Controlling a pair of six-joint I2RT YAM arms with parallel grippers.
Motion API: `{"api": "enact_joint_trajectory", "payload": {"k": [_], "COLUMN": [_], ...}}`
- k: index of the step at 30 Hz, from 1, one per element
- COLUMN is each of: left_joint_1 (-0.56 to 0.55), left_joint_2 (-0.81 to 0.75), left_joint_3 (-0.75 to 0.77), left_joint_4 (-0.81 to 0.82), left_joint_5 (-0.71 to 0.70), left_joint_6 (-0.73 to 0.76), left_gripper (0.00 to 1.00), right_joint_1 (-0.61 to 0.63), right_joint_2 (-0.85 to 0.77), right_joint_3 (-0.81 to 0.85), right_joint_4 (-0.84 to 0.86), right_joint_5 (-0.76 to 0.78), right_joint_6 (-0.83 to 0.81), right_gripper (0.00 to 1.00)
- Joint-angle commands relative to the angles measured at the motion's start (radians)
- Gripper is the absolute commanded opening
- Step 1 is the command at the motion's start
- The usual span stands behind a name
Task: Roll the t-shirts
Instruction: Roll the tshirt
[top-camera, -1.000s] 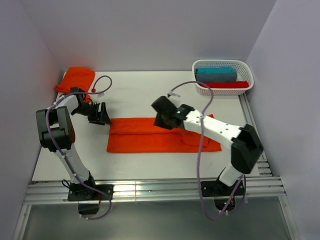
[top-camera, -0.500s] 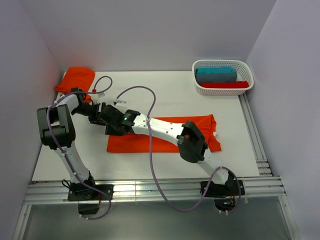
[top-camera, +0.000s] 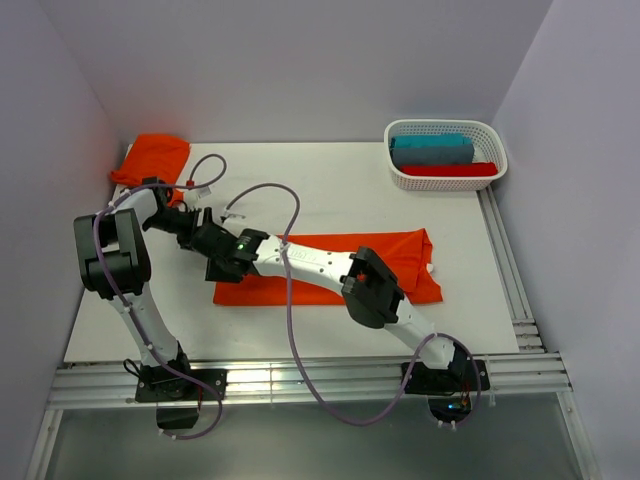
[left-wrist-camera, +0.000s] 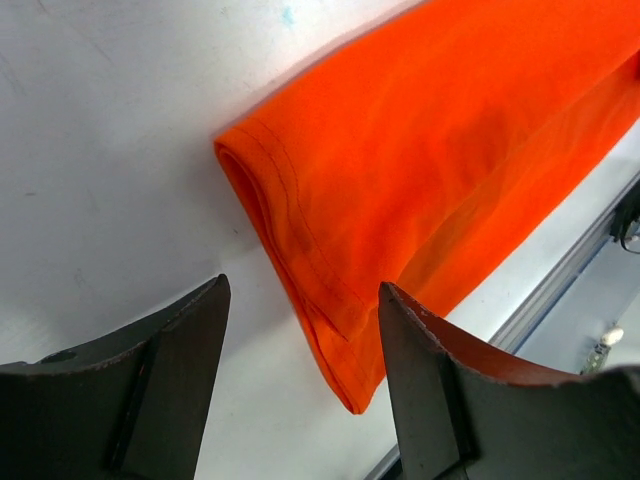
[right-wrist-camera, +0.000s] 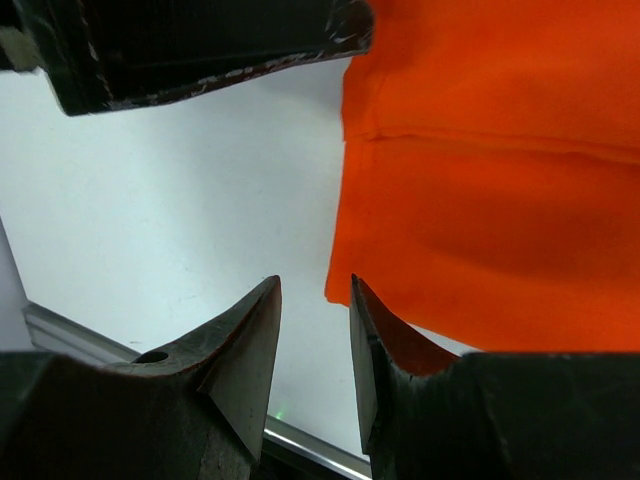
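**Both grippers at the left end of the folded t-shirt, neither one gripping**

Top view. The left arm rises from its base, bends sharply at the elbow and reaches forward and to the right with a low forearm. The left gripper (top-camera: 203, 228) sits just off the far-left corner of the folded t-shirt (top-camera: 400, 258). The right arm is stretched leftward, its white forearm lying over the length of the garment. The right gripper (top-camera: 218, 262) is at that same left end, close beside the left one. The folded t-shirt is a long, flat orange strip across the middle of the white table (top-camera: 330, 190). A second t-shirt (top-camera: 155, 158) lies bunched in the far-left corner. At far right, a white lattice basket (top-camera: 490, 140) holds a teal cloth (top-camera: 432, 148) and a red cloth (top-camera: 455, 169).

Left wrist view. Two dark matte fingers (left-wrist-camera: 170, 380) stand wide apart with nothing held. Below the gap lies the shirt's end: thin soft fabric, a rounded fold and a double line of hem stitching, flat on the smooth table.

Right wrist view. The wedge-shaped black fingers (right-wrist-camera: 230, 380) are parted by only a narrow gap, with nothing clamped. Their tips flank the shirt's near corner, and whether they touch the cloth cannot be told. A crosswise seam runs over the orange fabric. A scuffed black part of the left gripper fills the upper edge.
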Motion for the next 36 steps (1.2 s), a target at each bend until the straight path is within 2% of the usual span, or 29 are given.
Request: {"api": "enact_joint_trajectory", "payload": {"k": [1,10,15,21,27,28,29,31,36], "left_joint_1": [0.003,-0.003,-0.022,-0.053,-0.063,-0.066,-0.068,-0.079,-0.094], "left_joint_2": [0.013,0.07,0.056,0.045,0.055,0.055,0.056,0.046,-0.002], "left_joint_3": [0.039,0.094,0.061,0.028,0.011,0.01,0.008,-0.004,-0.028], "left_joint_4": [-0.042,-0.054,-0.016,0.038,0.076,0.081,0.084,0.107,0.162], "left_joint_5": [0.057,0.113,0.107,0.091,0.062,0.054,0.05,0.022,-0.061], "left_joint_6": [0.053,0.045,0.024,-0.018,-0.05,-0.058,-0.062,-0.082,-0.142], "left_gripper": [0.67,0.67,0.66,0.65,0.61,0.6,0.57,0.52,0.29], "right_joint_1": [0.028,0.05,0.057,0.07,0.077,0.077,0.077,0.079,0.077], "right_joint_2": [0.056,0.085,0.085,0.136,0.138,0.136,0.133,0.115,0.037], "right_joint_3": [0.064,0.028,-0.004,0.042,0.022,0.01,0.004,-0.028,-0.137], "right_joint_4": [-0.005,0.026,0.016,-0.024,-0.027,-0.024,-0.021,0.002,0.111], "right_joint_5": [0.013,0.033,0.042,0.039,0.042,0.038,0.036,0.029,-0.005], "right_joint_6": [0.025,0.042,0.054,0.057,0.066,0.068,0.068,0.068,0.066], "right_gripper": [0.41,0.41,0.42,0.43,0.41,0.4,0.34,0.29,0.15]}}
